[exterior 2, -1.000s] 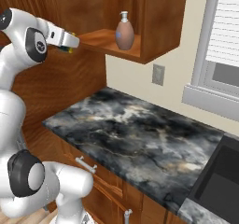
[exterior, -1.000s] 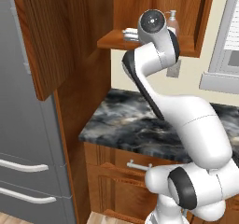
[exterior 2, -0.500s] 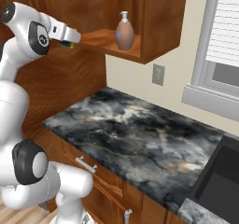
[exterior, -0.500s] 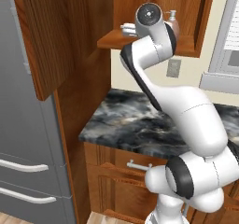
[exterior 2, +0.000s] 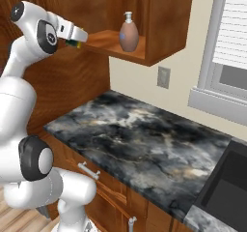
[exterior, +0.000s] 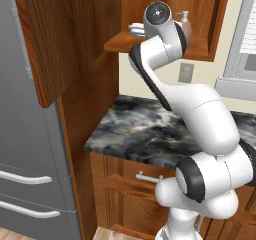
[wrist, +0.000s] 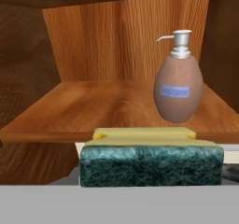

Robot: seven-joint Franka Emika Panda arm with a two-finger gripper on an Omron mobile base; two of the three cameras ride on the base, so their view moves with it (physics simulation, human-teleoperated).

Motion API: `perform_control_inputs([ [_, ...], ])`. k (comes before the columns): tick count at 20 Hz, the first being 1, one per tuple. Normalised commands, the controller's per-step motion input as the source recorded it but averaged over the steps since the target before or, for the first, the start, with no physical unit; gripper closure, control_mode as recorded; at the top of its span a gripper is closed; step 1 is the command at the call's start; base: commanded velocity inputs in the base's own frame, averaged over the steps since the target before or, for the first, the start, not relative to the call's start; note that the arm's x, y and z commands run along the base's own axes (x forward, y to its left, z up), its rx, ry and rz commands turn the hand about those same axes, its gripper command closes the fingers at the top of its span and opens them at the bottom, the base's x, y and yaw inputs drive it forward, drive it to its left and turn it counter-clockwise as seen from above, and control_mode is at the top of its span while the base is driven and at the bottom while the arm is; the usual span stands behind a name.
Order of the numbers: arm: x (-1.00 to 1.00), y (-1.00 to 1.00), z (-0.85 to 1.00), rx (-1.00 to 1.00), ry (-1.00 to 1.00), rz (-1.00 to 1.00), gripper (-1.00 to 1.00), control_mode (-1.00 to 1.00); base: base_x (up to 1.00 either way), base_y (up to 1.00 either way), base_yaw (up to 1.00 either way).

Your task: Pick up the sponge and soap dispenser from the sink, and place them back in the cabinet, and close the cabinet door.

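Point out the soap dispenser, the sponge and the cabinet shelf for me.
soap dispenser [wrist: 178,90], hand view, on its rounded brown body.
sponge [wrist: 150,164], hand view, on its green scouring face.
cabinet shelf [wrist: 93,108], hand view, on the bare wooden board left of the dispenser.

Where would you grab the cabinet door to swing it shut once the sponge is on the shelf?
Push on the cabinet door at its free lower edge, coming from its left, outer side; it stands wide open beside the cabinet, and the handle isn't clearly visible.
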Motion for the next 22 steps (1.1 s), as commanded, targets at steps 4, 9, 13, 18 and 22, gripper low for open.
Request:
perform_control_inputs([
  [4, 0.13, -0.07, -0.09, 0.0, -0.01, 0.0, 1.0, -1.0, 0.0, 0.0, 0.0],
  [9, 0.18, -0.08, -0.05, 0.0, -0.02, 0.0, 1.0, -1.0, 0.0, 0.0, 0.0],
  [13, 0.19, -0.06, 0.0, 0.0, -0.01, 0.0, 1.0, -1.0, 0.0, 0.0, 0.0],
  [18, 0.2, -0.05, 0.0, 0.0, -0.01, 0.0, 1.0, -1.0, 0.0, 0.0, 0.0],
  [22, 0.18, -0.1, -0.01, 0.0, 0.0, 0.0, 1.0, -1.0, 0.0, 0.0, 0.0],
])
